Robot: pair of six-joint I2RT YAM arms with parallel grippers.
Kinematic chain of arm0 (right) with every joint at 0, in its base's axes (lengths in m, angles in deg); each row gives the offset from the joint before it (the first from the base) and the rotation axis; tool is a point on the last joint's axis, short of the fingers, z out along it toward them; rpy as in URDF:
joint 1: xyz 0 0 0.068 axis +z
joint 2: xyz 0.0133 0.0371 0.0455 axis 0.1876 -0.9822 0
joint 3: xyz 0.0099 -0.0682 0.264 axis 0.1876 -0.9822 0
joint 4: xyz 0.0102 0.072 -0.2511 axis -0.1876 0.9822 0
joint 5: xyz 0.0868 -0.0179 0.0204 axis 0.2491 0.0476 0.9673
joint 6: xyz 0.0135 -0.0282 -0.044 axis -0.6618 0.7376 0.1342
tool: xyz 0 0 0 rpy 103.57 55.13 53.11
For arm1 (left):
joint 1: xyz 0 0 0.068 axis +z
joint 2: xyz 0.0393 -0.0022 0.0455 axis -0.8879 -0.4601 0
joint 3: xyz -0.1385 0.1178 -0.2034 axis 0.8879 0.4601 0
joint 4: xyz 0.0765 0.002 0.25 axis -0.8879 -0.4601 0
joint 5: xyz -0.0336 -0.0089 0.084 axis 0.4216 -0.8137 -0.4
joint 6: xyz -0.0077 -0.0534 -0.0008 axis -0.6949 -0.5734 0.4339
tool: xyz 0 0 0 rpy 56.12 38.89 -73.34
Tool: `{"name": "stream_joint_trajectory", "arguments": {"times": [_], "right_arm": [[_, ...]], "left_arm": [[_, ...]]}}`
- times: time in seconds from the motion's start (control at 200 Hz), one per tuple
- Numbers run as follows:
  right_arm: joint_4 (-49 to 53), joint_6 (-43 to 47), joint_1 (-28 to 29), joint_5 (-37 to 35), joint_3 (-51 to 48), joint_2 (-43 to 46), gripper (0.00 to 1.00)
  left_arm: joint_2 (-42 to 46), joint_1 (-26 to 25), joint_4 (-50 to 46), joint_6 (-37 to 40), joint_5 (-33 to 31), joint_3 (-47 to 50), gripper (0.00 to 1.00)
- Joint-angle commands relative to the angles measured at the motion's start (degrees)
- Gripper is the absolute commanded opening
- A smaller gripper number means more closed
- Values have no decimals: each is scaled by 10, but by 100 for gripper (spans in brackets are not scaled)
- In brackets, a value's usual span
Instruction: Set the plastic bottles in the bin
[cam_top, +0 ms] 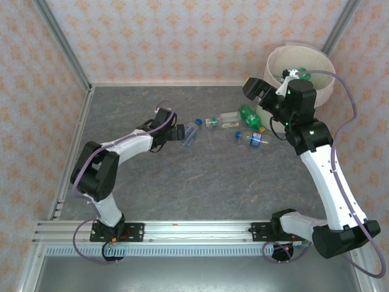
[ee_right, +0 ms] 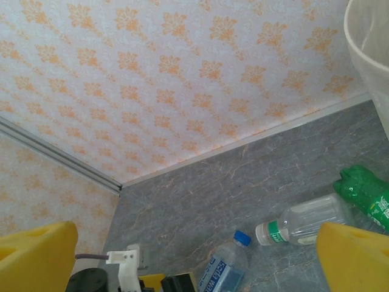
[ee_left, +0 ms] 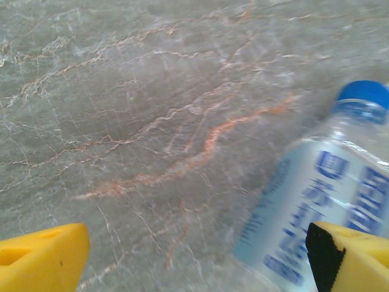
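The table (cam_top: 200, 182) carries the bin (cam_top: 324, 92), which has bottles (cam_top: 302, 75) inside. Just left of the bin, the right pincer (cam_top: 254, 87) hangs released. Farther left, the left pincer (ee_left: 194, 255) is released too. Loose plastic bottles (cam_top: 249, 115) lie between them, with a blue-capped bottle (ee_left: 316, 194) by one of its fingers.

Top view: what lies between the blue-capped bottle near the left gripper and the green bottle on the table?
A clear bottle with green-banded neck, in the top view.
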Motion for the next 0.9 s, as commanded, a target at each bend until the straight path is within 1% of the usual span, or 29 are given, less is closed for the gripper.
{"name": "stream_joint_trajectory", "arguments": {"times": [0.0,0.08,0.205,0.375,0.44,0.666,0.836,0.896], "right_arm": [[-24,-9,4,12,-18,17,100],[-34,-17,4,16,-36,25,100],[-45,-24,5,20,-50,31,100],[-38,-28,7,21,-51,39,100],[-39,-31,9,18,-59,46,100],[-35,-36,9,17,-69,57,100],[-37,-41,10,19,-74,59,100],[-40,-43,10,24,-77,58,100]], "left_arm": [[41,-9,-9,29,61,4,92],[40,-26,-11,64,73,3,90],[7,-54,-41,118,55,-28,87],[-43,-57,-61,159,25,-60,86],[-63,-57,-70,174,27,-72,86],[-110,-57,-61,177,34,-88,82],[-139,-58,-56,178,35,-91,74],[-141,-58,-54,175,38,-93,69]]}}
